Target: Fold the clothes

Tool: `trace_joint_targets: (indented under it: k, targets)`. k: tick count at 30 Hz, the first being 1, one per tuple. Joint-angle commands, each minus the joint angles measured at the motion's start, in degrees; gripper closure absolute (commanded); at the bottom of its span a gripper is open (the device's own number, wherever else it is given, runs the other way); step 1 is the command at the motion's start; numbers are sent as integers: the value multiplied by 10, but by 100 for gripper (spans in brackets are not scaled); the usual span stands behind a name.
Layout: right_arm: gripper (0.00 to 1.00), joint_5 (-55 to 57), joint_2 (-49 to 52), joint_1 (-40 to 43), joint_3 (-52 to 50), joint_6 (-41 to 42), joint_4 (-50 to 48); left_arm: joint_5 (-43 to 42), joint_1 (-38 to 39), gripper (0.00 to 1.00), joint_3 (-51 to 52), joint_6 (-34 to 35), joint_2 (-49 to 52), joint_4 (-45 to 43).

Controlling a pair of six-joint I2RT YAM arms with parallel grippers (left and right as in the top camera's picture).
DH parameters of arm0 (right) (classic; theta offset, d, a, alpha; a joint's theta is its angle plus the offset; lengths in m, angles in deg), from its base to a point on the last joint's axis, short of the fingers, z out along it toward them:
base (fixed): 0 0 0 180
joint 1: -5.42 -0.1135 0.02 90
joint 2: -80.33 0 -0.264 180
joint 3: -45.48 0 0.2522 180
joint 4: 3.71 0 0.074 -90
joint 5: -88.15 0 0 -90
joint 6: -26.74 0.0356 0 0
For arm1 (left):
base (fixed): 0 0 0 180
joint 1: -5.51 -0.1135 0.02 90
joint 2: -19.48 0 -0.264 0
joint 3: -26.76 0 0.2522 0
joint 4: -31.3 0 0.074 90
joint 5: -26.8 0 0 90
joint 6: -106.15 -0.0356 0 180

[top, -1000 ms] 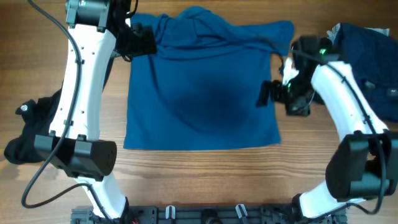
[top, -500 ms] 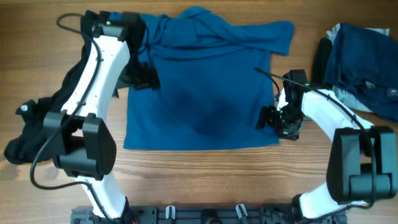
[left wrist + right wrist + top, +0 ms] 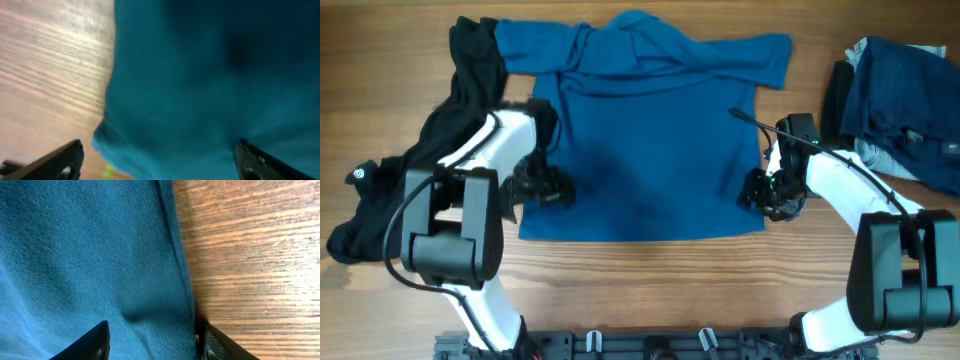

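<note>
Blue T-shirt (image 3: pixel 650 150) flanked by bent arms: left end effector (image 3: pixel 157 162) spread wide, right end effector (image 3: pixel 155 342) apart astride hem.

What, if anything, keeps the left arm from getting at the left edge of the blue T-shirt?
Probably nothing. Its open fingers stand on either side of the left edge of the blue T-shirt, with bare table beside it and nothing lying over that spot.

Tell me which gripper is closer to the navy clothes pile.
Right. The right gripper is at the blue shirt's right edge, a short way from the navy pile. The left gripper is at the shirt's left edge, farther off.
</note>
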Motion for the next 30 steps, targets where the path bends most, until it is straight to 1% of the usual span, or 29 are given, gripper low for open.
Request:
trace_joint_targets:
  k: [1, 3, 5, 6, 7, 8, 9, 10, 12, 14, 15, 18, 19, 21, 24, 25, 27, 29, 30]
  targets:
    - [43, 1, 23, -2, -19, -21, -23, -32, 0, 7, 78, 12, -12, -63]
    - [44, 1, 23, -2, -19, -21, -24, -46, 0, 14, 106, 12, -12, -96]
    - [55, 2, 23, -2, -19, -21, -26, -48, -1, 33, 125, 12, -12, -117]
    - [64, 1, 23, -2, -19, -21, -28, -47, -1, 50, 131, 12, -11, -125]
    - [76, 1, 23, -2, -19, -21, -32, -48, -1, 62, 134, 12, -11, -129]
    - [90, 1, 23, -2, -19, -21, -37, -48, -1, 78, 135, 12, -11, -132]
    - [96, 1, 23, -2, -18, -21, -41, -48, -1, 90, 135, 13, -11, -136]
    - [96, 1, 23, -1, -14, -21, -45, -47, -1, 96, 135, 12, -12, -138]
    - [96, 2, 17, 0, 6, -23, -30, -40, -1, 96, 134, 12, -16, -143]
    - [96, 2, 3, 0, 38, -53, 10, -41, -3, 96, 122, 12, -34, -130]
    - [96, 2, -13, 0, 76, -77, 58, -50, -7, 96, 97, 12, -57, -98]
    - [96, 2, -56, 0, 169, -103, 137, -42, -9, 96, 12, 9, -130, -18]
    - [96, 1, -71, 0, 204, -111, 157, -31, -9, 96, -37, 2, -167, 12]
    - [96, 6, -93, 0, 268, -118, 189, -26, -9, 96, -104, -14, -210, 39]
    - [96, 28, -119, 0, 375, -130, 228, 28, -9, 96, -235, -20, -271, 50]
    - [96, 65, -126, 2, 483, -141, 259, 68, -9, 96, -354, -20, -301, 50]
    - [96, 79, -126, 13, 566, -144, 282, 90, -9, 96, -440, -24, -311, 50]
    - [96, 82, -126, 29, 630, -150, 304, 90, -9, 96, -521, -51, -315, 50]
    - [96, 81, -126, 39, 667, -154, 315, 90, -9, 96, -554, -51, -315, 52]
